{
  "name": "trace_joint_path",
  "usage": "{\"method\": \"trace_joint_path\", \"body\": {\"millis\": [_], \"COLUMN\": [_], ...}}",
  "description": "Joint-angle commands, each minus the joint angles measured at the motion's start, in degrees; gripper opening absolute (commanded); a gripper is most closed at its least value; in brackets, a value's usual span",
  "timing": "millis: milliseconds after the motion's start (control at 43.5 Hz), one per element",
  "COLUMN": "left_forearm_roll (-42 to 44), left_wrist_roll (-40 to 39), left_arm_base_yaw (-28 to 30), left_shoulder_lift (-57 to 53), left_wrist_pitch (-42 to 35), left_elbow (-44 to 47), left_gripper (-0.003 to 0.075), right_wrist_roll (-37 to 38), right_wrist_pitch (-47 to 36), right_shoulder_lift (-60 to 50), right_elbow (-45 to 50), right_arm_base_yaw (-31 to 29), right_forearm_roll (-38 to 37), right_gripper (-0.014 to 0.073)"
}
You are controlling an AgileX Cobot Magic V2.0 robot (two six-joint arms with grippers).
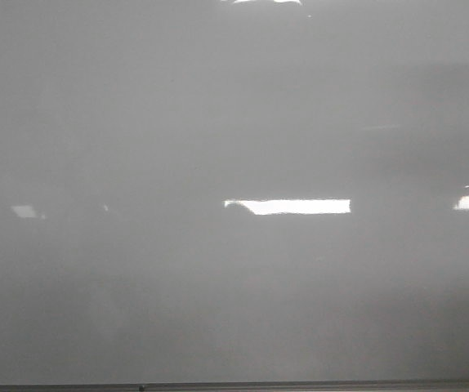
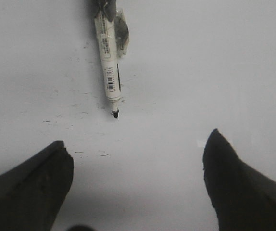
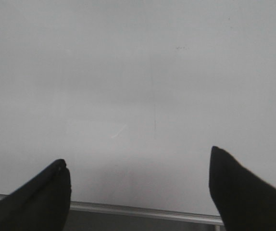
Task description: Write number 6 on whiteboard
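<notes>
Closest to us in the left wrist view are the two dark fingers [image 2: 30, 185] of the left gripper [image 2: 138, 168], spread wide apart with nothing between them; past them lies the whiteboard [image 2: 215, 72], and we take that board as our landmark. On it rests a white marker [image 2: 108, 67] with a barcode label, its black tip [image 2: 115, 113] bare and pointing toward the gripper, the tip touching or just off the surface; we cannot tell which. The far end of the marker carries a dark, crumpled piece whose nature we cannot make out. Around the tip we see a few faint dark specks and short smudges [image 2: 87, 153] on the board, none of them forming a digit. In the right wrist view the right gripper [image 3: 138, 168] likewise stands wide open and holds nothing, its fingers [image 3: 244, 192] hovering over a bare stretch of the board near its thin metal edge [image 3: 143, 211]. From the front, the board [image 1: 218, 98] fills nearly the whole picture, pale grey and glossy, with bright rectangular glare patches [image 1: 292, 206] across its middle and a thin dark edge [image 1: 234, 386] along the bottom. We find no number 6 on the board in any view.
</notes>
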Motion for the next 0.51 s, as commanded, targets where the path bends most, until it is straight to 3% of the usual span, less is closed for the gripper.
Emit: {"method": "trace_joint_path", "body": {"millis": [0,483], "left_forearm_roll": [-0.57,-0.57], "left_wrist_roll": [-0.89,-0.89], "left_arm_base_yaw": [-0.39,3.09], "left_shoulder_lift": [3.35,20.66], "left_wrist_pitch": [-6.64,-10.19], "left_elbow": [-3.34,-11.65], "left_gripper": [0.0554,0.0554], "right_wrist_roll": [-0.23,-0.23], "right_wrist_pitch": [-4.07,-4.07], "right_shoulder_lift": [0.22,0.22], "right_elbow": [-1.56,-1.56], "right_arm_base_yaw": [-0.43,-0.43], "right_forearm_roll": [-0.64,-0.64], "right_gripper": [0.061,0.061]}}
